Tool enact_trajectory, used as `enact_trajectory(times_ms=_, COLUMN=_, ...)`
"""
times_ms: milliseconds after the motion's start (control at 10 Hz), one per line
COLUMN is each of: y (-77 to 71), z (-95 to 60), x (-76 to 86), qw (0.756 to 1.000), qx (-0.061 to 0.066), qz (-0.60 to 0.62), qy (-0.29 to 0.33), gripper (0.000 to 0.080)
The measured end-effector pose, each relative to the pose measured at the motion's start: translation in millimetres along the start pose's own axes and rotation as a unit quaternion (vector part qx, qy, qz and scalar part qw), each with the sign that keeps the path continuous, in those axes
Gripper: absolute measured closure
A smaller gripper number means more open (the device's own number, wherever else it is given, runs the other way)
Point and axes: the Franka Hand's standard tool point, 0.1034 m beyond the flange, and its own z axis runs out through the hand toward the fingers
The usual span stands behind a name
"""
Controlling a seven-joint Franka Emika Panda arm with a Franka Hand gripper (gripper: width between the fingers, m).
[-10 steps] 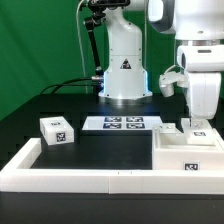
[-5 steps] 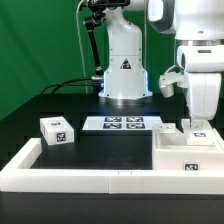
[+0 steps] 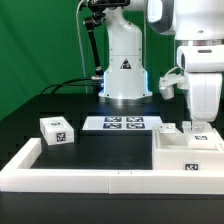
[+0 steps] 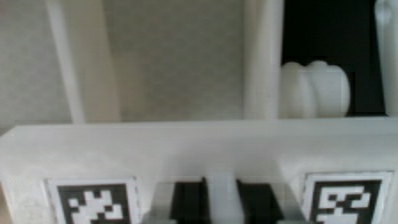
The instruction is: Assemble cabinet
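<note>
At the left of the exterior view, one small white drawer block (image 3: 57, 129) sits alone on the black worktop (image 3: 100, 148), tag facing up. The marker board (image 3: 125, 124) lies at centre, in front of the arm's base. A white border rail (image 3: 90, 172) runs along the lower edge. At the right stands the white cabinet body (image 3: 190, 155), with the claw (image 3: 197, 127) down at its top. In the wrist view the claw (image 4: 217, 200) is clenched, fingers nearly together, against a tagged white part (image 4: 178, 150); whether it grips anything is unclear.
</note>
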Motion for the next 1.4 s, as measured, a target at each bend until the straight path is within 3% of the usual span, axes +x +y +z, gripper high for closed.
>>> enact_trajectory(times_ms=400, y=23.9, z=0.2, x=0.8, qw=1.0, qx=-0.003, qz=0.002, qy=0.0, gripper=0.0729)
enact_trajectory(times_ms=800, y=34.8, z=-0.1, x=0.0, qw=1.0, qx=-0.001, qz=0.001, qy=-0.002, gripper=0.0729)
enact_trajectory(times_ms=1200, y=37.8, z=0.8, x=-1.0, qw=1.0, qx=0.022, qz=-0.013, qy=-0.012, gripper=0.0729)
enact_trajectory(times_ms=1400, y=36.8, z=0.5, x=-0.5, qw=1.0, qx=0.022, qz=-0.013, qy=-0.012, gripper=0.0729)
